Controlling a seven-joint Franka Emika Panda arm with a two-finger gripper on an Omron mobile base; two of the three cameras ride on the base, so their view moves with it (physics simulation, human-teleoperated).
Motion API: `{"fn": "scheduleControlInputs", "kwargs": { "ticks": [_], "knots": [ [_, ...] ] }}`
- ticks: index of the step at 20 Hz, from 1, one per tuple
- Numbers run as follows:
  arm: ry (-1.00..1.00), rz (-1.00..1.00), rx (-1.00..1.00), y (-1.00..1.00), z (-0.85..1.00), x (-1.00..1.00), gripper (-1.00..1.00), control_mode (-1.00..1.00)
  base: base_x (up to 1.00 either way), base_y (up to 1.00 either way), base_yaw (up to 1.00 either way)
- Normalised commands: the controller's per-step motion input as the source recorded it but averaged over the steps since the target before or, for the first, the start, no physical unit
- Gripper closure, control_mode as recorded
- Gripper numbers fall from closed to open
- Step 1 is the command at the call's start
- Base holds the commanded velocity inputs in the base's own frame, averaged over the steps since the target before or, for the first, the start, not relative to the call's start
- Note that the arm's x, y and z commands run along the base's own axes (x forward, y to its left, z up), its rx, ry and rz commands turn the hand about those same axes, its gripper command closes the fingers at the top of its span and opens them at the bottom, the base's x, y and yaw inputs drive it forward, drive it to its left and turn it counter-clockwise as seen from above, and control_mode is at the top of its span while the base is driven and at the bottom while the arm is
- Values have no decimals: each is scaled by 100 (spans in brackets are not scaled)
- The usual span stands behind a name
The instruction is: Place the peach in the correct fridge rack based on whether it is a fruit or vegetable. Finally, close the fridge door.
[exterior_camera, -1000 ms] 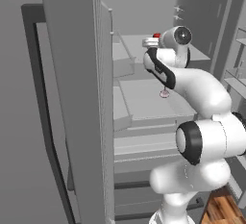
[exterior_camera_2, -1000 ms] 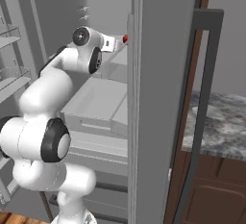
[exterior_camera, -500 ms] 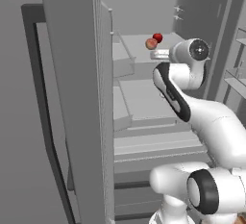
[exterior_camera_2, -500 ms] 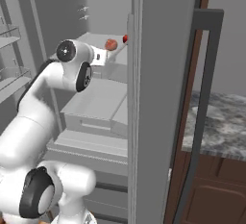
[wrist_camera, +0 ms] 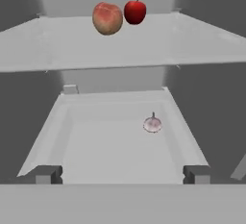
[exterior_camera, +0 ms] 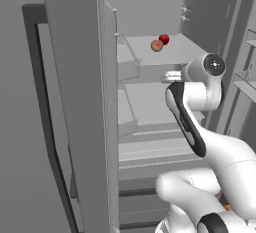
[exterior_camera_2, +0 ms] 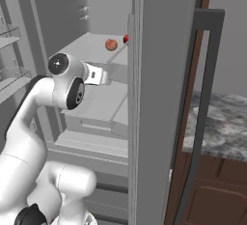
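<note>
Pale grey rack holds the peach; arm backing out

Pale 2-finger gripper [wrist_camera: 122,175] has its tips spread wide with nothing between them, and over the last second it has drawn back from the shelf it was reaching into. Just ahead and below lies a pale grey lower tray [wrist_camera: 72,122] with 1 small pinkish bulb [wrist_camera: 153,124] on it. Farther ahead and above, the small round orange-pink peach [wrist_camera: 107,18] rests on the wide flat pale grey fridge rack [wrist_camera: 192,40], just beside a darker red round apple [wrist_camera: 135,11]. Placement looks finished; the tall grey fridge door [exterior_camera_2: 164,98] stands open, so closing it is likely what remains.
</note>
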Motion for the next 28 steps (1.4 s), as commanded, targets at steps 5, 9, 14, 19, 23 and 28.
{"fn": "scheduleControlInputs", "kwargs": {
  "ticks": [5, 9, 14, 19, 23, 28],
  "knots": [
    [5, 0, 0, 0, -1, -6, -100, -100, 0, 0, 0],
    [0, 0, 0, -1, -2, -1, -100, 100, -4, -1, 0],
    [0, 0, 0, 0, 0, 0, -100, 100, -51, 0, -1],
    [0, 0, 0, 0, 0, 0, -100, 100, -59, 0, -8],
    [0, 0, 0, 0, 0, 0, -100, 100, -45, 0, -13],
    [0, 0, 0, 0, 0, 0, -100, 100, -46, 0, -15]
  ]
}}
